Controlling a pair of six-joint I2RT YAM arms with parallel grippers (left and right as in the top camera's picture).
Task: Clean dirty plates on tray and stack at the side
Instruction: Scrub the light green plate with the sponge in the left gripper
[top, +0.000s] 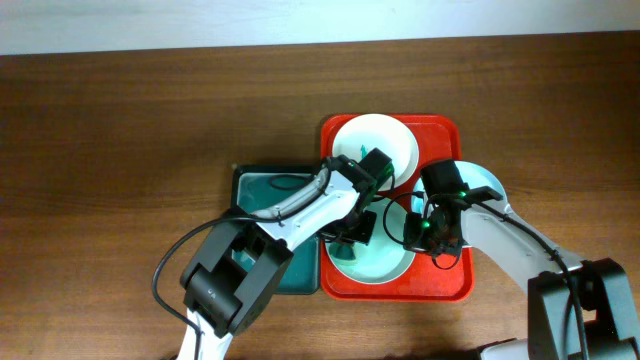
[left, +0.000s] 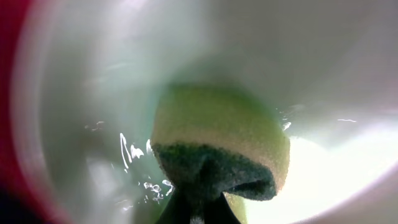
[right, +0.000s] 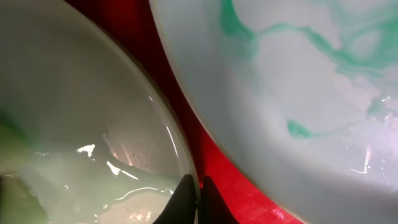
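Now in work: near plate (top: 375, 265), on the red tray (top: 445, 285); its inside is wet and glossy.
Left pincer (left: 194, 210): clamped tight on a sponge (left: 221, 140), which I press into that plate's hollow.
Right pincer (right: 197, 200): pinched closed on the same plate's rim, steadying it.
Other plates: far plate (top: 385, 142) at the tray's back end; smeared plate (right: 298, 93) just beside the near one, with teal streaks.
Handling: rigid and, I judge, light; slick with water.
Hold: the rim is the only place I can take it, and a thin pinch there may slip.
Sponge feel: soft, squashing under pressure.
Stack spot: the desk (top: 120, 120) beside the tray.
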